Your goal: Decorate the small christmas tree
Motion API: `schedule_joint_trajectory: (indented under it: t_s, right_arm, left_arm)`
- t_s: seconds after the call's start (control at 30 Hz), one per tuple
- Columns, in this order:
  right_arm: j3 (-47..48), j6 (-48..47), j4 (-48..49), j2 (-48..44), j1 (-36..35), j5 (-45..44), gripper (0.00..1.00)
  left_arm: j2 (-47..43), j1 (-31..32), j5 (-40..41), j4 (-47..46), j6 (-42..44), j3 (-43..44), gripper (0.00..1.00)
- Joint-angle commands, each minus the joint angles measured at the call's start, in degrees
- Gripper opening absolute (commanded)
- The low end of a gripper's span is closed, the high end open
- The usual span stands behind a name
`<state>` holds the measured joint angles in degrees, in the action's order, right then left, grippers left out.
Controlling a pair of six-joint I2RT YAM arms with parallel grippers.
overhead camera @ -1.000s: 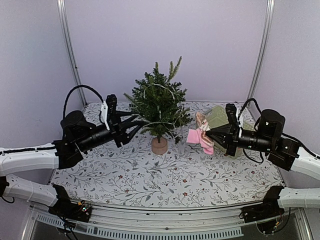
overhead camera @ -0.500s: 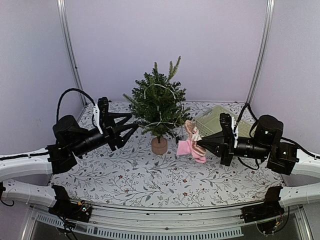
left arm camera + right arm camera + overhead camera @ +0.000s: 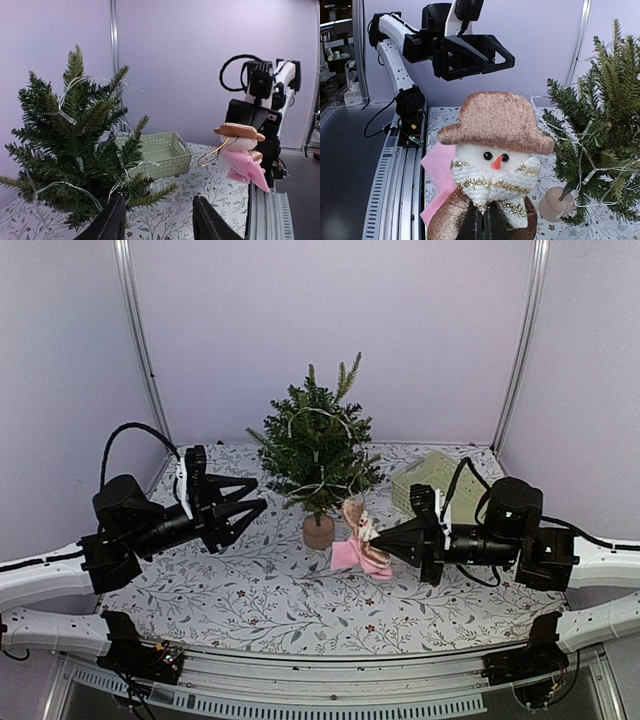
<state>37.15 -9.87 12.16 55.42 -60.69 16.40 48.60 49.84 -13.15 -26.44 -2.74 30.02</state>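
Jaws on the right arm point(image 3: 500, 530) were clamped shut on a plush snowman ornament point(image 3: 358, 540), gripped low on its body, so its brown hat, pink scarf and gold tinsel collar stood clear. Those on the left arm point(image 3: 140, 525) stood partly open with nothing between the fingers point(image 3: 112, 225), aimed at the tree from the left side and clear of its branches.

The small christmas tree point(image 3: 318, 455) stood upright on its tan base point(image 3: 319, 531) at the middle rear of the floral counter point(image 3: 250, 590). A pale light string point(image 3: 65, 107) already wound through its branches, so that part looked done. No ornament showed on it. The snowman hung in the air just in front and to the right of the base, touching no branch, so hanging it remained.

A thin gold curve beside the snowman in the left wrist view was possibly its hanging loop, too fine to be sure. The tree's far side was hidden from every view, and the right arm covered part of the green basket point(image 3: 425, 480) behind it.
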Motion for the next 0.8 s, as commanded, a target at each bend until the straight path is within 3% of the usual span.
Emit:
schedule_joint_trajectory:
  t_s: [0.0, 0.3, 0.5, 0.77]
  right_arm:
    - [0.6, -4.2, 3.5, 2.6, -3.2, -4.9, 0.0]
    - [3.3, -6.3, 8.8, 3.1, -3.4, -9.9, 0.0]
    - [7.6, -8.7, 9.7, 4.8, -1.5, -11.0, 0.0]
    - [10.1, -9.7, 10.3, 4.7, 3.7, -7.9, 0.0]
  left_arm:
    - [2.6, 1.3, -7.3, -0.4, 2.6, 0.2, 0.46]
    - [5.7, 1.9, -2.4, -0.5, 4.0, 5.4, 0.4]
    - [9.1, 1.3, 1.2, 0.1, 6.2, 11.8, 0.42]
    - [18.8, -4.4, -4.7, 2.1, 2.3, 23.8, 0.43]
